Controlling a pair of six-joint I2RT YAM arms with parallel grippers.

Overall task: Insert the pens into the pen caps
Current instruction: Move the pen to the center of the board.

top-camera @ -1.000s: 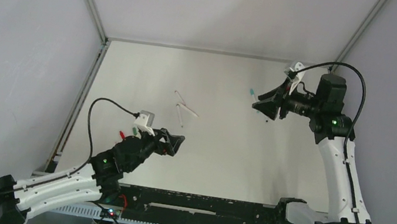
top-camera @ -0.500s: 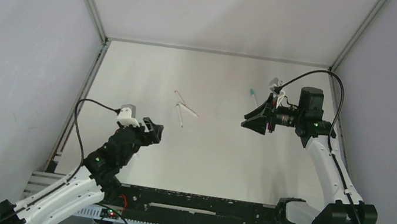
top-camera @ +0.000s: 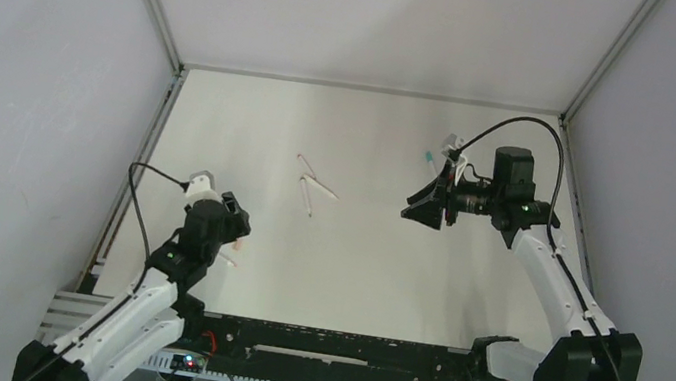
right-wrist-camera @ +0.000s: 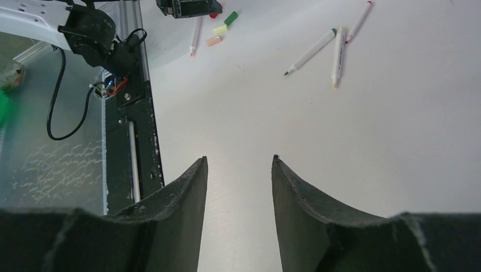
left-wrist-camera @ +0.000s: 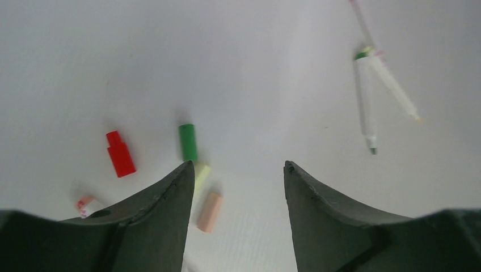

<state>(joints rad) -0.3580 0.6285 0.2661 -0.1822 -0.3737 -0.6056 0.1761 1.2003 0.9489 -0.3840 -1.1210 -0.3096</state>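
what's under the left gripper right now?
Under the left gripper: a peach cap, part of a yellow-green cap and bare table between the open jaws. Red cap and green cap lie beside one finger, which partly covers the yellow-green cap. Anything beneath the fingers is hidden.

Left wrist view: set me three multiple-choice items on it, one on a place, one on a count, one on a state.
1. Seen from the left wrist, the green cap lies where from the red cap? A to its right; B to its left; C on top of it.
2. How many pens lie grouped at the upper right? A one; B six; C three.
3. How stands the left gripper? A shut on a pen; B open, holding nothing; C shut on a cap.
1 A: green lies right of red, a gap between.
2 C: three white barrels show there.
3 B: its jaws stand apart and grip nothing.
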